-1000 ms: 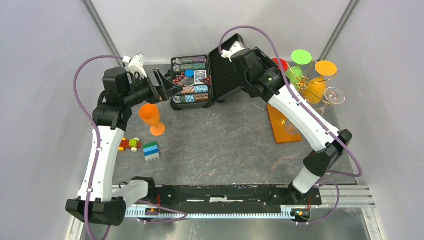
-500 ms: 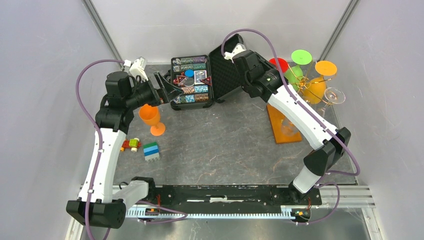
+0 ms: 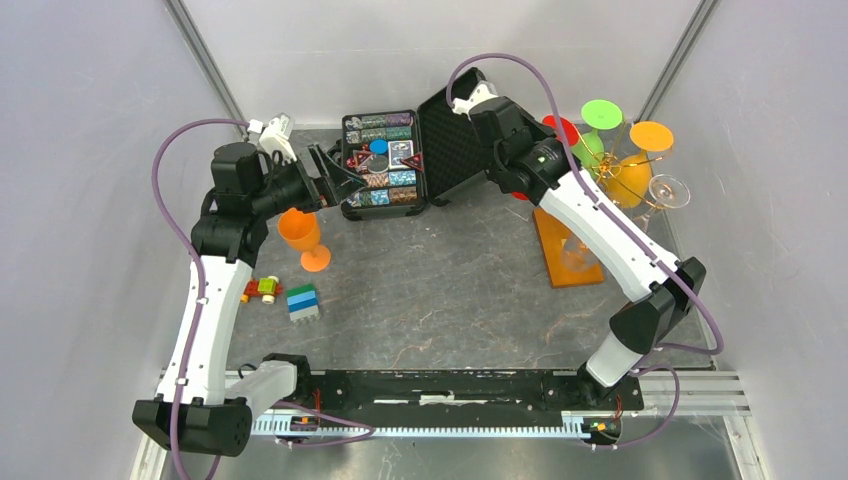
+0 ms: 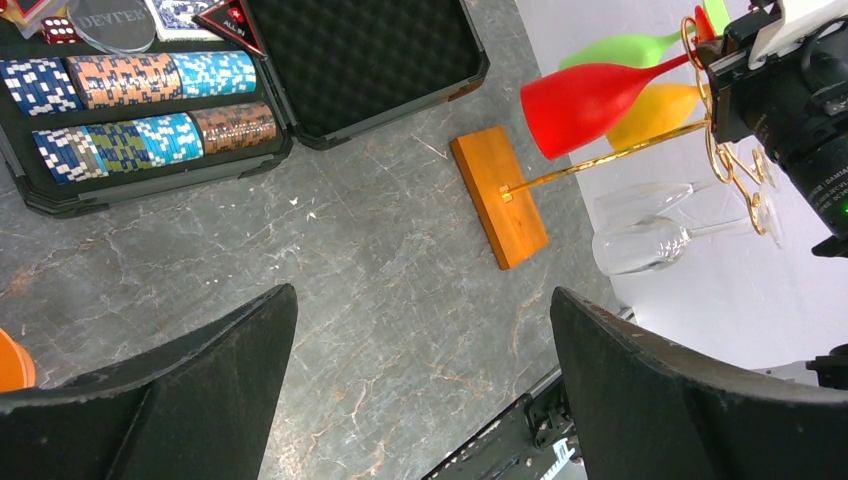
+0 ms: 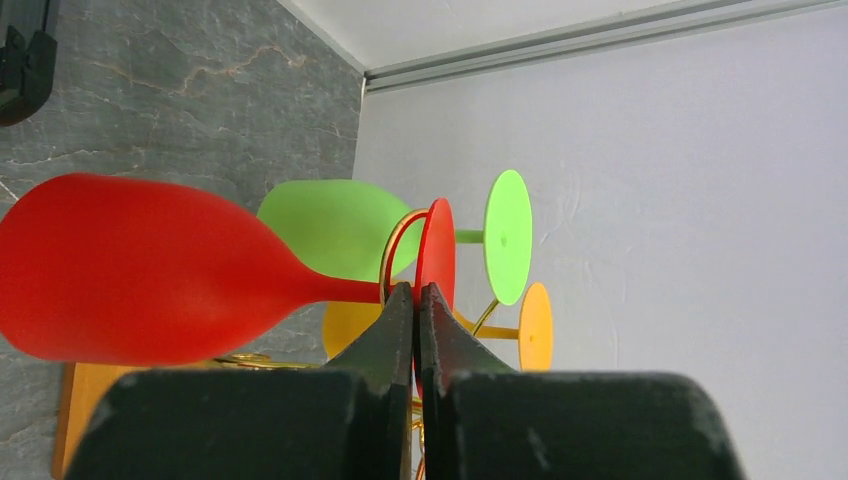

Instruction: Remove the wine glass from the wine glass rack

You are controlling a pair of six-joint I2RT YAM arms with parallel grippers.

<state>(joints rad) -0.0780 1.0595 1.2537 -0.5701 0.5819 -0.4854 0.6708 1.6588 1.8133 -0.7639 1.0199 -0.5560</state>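
Grey marbled table [image 3: 440,290], with both arm bases along its near edge. Near left are a toy car [image 3: 262,289] and a stack of blocks [image 3: 303,302]. Just beyond them an orange wine glass [image 3: 303,235] stands upright on its foot.

Over that glass hangs the left gripper [image 4: 420,300], fingers spread wide and holding nothing, beside an open poker chip case [image 3: 380,160] at the far middle.

Far right stands the wine glass rack [image 3: 565,255] — gold wire rising from an orange-brown base. It carries a red wine glass [image 5: 150,270], a green glass [image 5: 330,225], a yellow-orange glass [image 4: 650,112] and clear glasses [image 4: 650,245]. Each hangs bowl down with its foot on top, so its long axis runs roughly upright.

The right gripper [image 5: 415,292] is at the red wine glass, fingers pressed together on the thin rim of the foot, right above where the stem passes through a gold curl. The bowl lies below the fingertips, on the rack's left side.

The right arm is much the nearer; the left stands well apart across the table. The coming move probably turns on drawing the stem sideways out of the curl — across the glass's axis, not along it. Which side of the curl is open cannot be told.
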